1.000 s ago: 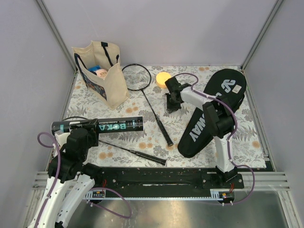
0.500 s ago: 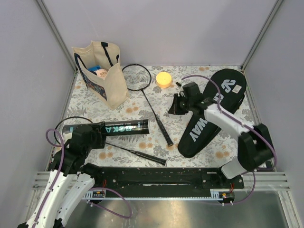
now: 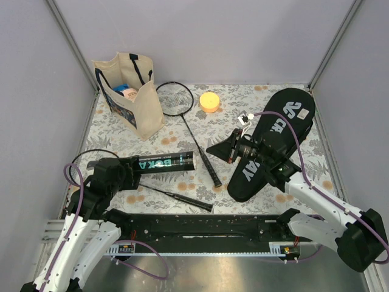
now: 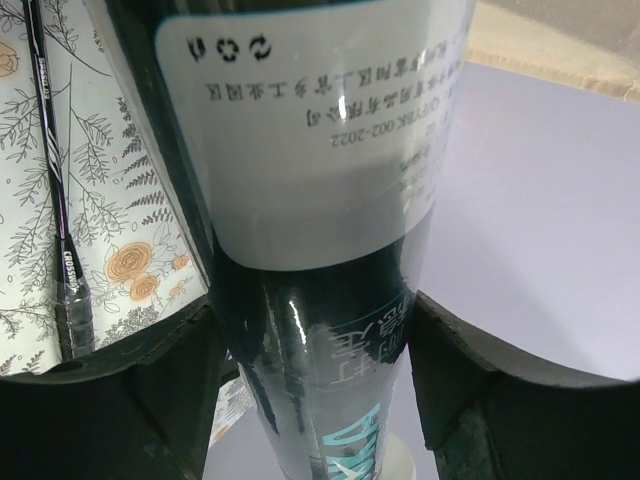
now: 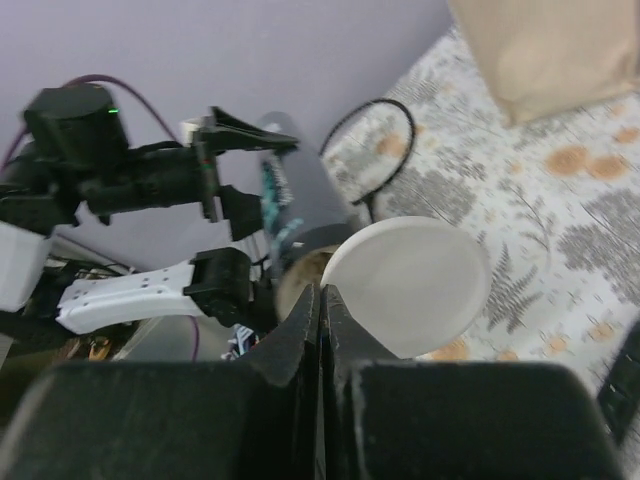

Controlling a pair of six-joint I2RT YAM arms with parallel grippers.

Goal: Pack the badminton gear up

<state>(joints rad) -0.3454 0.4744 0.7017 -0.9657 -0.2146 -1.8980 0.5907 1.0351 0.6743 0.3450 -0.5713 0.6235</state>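
Observation:
A long black lettered tube (image 3: 159, 164) hangs level over the front left of the cloth, and my left gripper (image 3: 124, 173) is shut on it; the tube (image 4: 320, 200) fills the gap between both fingers. My right gripper (image 3: 213, 149) is shut on the edge of a white round cap (image 5: 405, 285), right at the tube's open right end (image 5: 300, 268). One black racket (image 3: 193, 137) lies in the middle. A second racket (image 3: 176, 198) lies near the front, its head partly under my left arm. The black CROSSWAY cover (image 3: 276, 137) lies on the right.
A beige tote bag (image 3: 130, 94) stands at the back left. An orange round disc (image 3: 210, 101) sits at the back centre. The flowered cloth (image 3: 182, 182) covers the table, and grey walls close it in.
My right arm swung from beside the orange disc forward and left to the tube's end. My left arm moved the tube right and nearer the front.

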